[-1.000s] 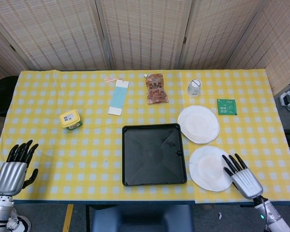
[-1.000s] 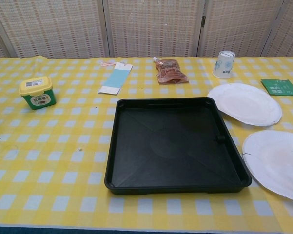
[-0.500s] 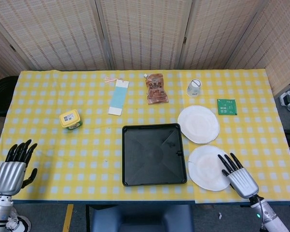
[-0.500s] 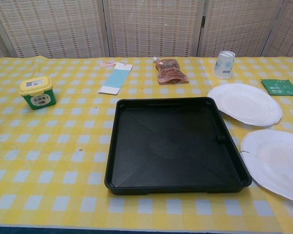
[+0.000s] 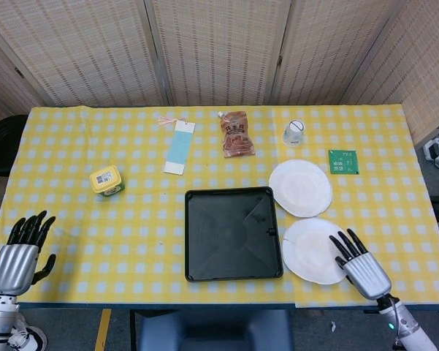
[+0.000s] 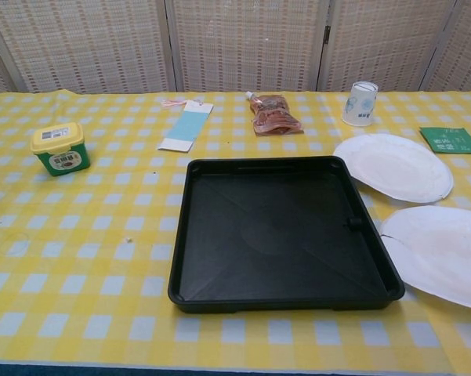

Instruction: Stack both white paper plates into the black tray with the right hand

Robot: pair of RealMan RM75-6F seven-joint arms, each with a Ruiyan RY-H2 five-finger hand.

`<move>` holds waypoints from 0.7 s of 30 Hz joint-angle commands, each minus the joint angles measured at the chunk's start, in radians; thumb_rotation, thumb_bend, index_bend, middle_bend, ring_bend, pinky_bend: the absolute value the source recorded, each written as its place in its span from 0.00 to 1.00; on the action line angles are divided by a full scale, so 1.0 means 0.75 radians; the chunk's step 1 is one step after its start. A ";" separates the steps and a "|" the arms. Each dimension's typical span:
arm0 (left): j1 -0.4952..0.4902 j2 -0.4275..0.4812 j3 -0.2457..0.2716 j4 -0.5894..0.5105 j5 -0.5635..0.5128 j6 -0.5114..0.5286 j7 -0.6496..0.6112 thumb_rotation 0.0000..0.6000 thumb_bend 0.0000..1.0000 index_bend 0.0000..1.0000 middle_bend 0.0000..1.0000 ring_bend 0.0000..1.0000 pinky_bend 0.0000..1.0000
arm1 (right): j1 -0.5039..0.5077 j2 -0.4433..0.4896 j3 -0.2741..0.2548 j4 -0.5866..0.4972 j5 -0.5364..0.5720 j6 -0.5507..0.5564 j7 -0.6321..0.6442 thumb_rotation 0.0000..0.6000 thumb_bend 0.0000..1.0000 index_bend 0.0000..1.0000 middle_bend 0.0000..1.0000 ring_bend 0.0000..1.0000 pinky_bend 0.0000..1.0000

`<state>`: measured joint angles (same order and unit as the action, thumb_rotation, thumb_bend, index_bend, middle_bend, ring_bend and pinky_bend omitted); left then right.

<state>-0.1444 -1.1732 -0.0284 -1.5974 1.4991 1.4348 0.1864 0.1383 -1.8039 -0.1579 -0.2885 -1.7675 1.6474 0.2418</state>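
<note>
the desk wears a yellow-and-white checked cloth. just beside the right robot hand, on its left, lies the near paper plate (its near edge looks lifted in the chest view), its left rim at the black tray. beyond the hand lies the far paper plate, then a green card and an upturned paper cup. farther left of it lie a brown snack pouch and a blue-and-white packet. a yellow-lidded tub stands nearer the left robot hand.

Silver-backed left hand and right hand, black fingers.
</note>
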 commanded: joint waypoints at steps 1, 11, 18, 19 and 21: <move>-0.001 -0.001 0.000 0.002 0.000 -0.002 0.001 1.00 0.46 0.00 0.00 0.00 0.00 | 0.000 0.004 0.004 0.002 -0.001 0.052 0.013 1.00 0.43 0.71 0.18 0.07 0.00; 0.001 -0.001 0.004 -0.001 0.011 0.006 -0.003 1.00 0.46 0.00 0.00 0.00 0.00 | -0.007 0.042 0.034 -0.028 0.003 0.264 0.011 1.00 0.43 0.73 0.20 0.08 0.00; 0.002 0.006 0.004 -0.005 0.016 0.011 -0.012 1.00 0.46 0.00 0.00 0.00 0.00 | 0.010 0.056 0.051 -0.074 -0.007 0.393 0.012 1.00 0.43 0.73 0.21 0.08 0.00; 0.002 0.006 0.004 -0.005 0.015 0.009 -0.013 1.00 0.46 0.00 0.00 0.00 0.00 | 0.020 0.057 0.055 -0.083 -0.008 0.396 0.008 1.00 0.43 0.73 0.21 0.09 0.00; 0.001 0.006 0.004 -0.005 0.015 0.007 -0.015 1.00 0.46 0.00 0.00 0.00 0.00 | 0.049 0.064 0.059 -0.115 -0.015 0.402 0.009 1.00 0.43 0.73 0.21 0.09 0.00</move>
<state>-0.1437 -1.1687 -0.0250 -1.6012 1.5107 1.4402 0.1752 0.1582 -1.7611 -0.1194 -0.3564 -1.7736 1.9433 0.2486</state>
